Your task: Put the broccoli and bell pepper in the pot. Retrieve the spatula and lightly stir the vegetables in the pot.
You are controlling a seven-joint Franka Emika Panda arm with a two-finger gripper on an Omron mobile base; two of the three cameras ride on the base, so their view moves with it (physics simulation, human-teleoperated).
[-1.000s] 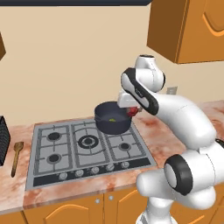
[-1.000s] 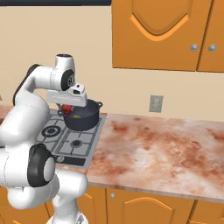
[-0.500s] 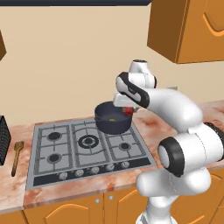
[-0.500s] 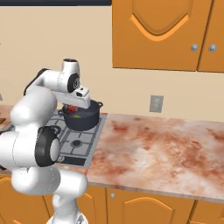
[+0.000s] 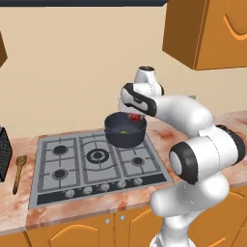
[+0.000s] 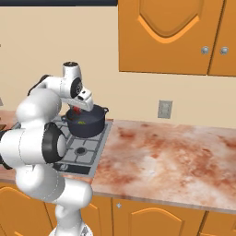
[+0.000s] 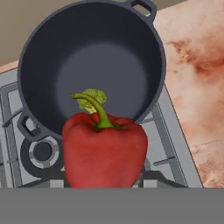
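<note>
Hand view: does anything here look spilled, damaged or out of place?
Nothing stands out. The glossy red bell pepper hangs whole above the round dark pot, a small green broccoli floret lies inside it, and the marbled counter shows no spill.

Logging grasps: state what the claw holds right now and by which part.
The claw holds the bell pepper above the pot. Its fingertips are hidden behind the pepper, so the exact place of the hold cannot be told.

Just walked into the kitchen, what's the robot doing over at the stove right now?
The robot arm's gripper holds the red bell pepper above the pot on the stove's back right burner. The broccoli is already in the pot. The wooden spatula lies on the counter left of the stove, untouched.
</note>
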